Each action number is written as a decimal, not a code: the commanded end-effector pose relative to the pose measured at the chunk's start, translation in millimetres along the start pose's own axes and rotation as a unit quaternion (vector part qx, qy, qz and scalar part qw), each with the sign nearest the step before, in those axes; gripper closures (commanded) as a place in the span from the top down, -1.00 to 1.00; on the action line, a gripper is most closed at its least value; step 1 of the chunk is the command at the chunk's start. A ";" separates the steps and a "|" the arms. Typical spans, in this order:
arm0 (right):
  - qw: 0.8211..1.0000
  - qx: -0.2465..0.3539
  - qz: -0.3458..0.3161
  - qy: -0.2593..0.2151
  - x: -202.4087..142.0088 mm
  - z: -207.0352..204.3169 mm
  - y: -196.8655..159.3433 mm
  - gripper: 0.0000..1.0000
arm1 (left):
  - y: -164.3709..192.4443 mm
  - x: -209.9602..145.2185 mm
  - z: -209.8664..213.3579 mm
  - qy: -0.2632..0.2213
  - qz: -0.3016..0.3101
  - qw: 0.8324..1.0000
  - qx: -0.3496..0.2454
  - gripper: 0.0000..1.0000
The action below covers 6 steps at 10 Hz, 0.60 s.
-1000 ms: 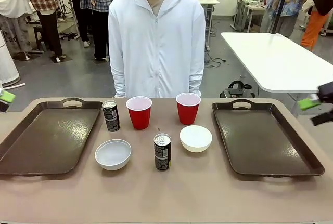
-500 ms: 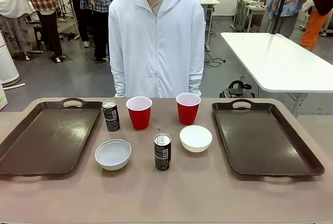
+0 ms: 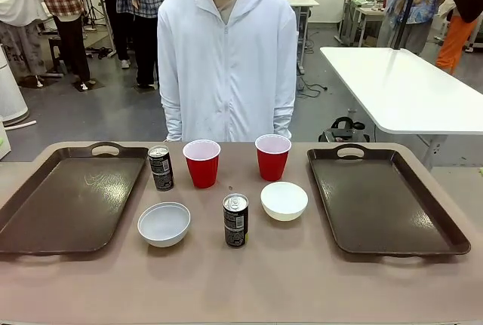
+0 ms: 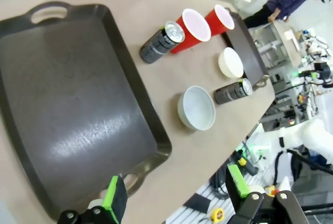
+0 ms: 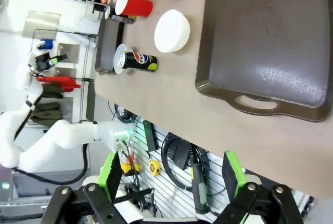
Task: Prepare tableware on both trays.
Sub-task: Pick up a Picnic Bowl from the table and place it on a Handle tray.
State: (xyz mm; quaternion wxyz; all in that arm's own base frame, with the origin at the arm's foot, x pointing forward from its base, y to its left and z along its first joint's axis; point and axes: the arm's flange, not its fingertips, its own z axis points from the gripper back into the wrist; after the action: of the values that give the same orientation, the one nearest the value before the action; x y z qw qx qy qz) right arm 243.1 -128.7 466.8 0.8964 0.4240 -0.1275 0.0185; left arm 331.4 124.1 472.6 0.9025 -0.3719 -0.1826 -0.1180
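Held nothing in wide-open left pincer (image 4: 176, 188) or right pincer (image 5: 170, 174), both nearward of the trays (image 3: 68, 204), tableware (image 3: 164, 223) upright between them.

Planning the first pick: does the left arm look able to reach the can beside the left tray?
Probably yes: the open left gripper hovers by that tray's near edge, and nothing stands between it and the can.

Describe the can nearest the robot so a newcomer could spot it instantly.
Between the left tray and the right tray stands a cluster of tableware. At its near edge, the black can stands upright between two white bowls. The other can stands farther back, left of the red cups.
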 end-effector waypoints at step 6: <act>1.000 0.007 0.001 -0.011 0.4 3.5 -2.3 1.00 | 1.2 -0.2 -0.6 -0.001 0.000 1.000 -0.006 1.00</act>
State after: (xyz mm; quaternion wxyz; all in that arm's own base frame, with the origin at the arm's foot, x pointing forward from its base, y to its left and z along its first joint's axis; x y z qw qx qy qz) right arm 240.5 -133.2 467.2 0.8977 0.4205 -0.1315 0.0093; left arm 332.1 123.4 471.5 0.9029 -0.3718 -0.1807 -0.1182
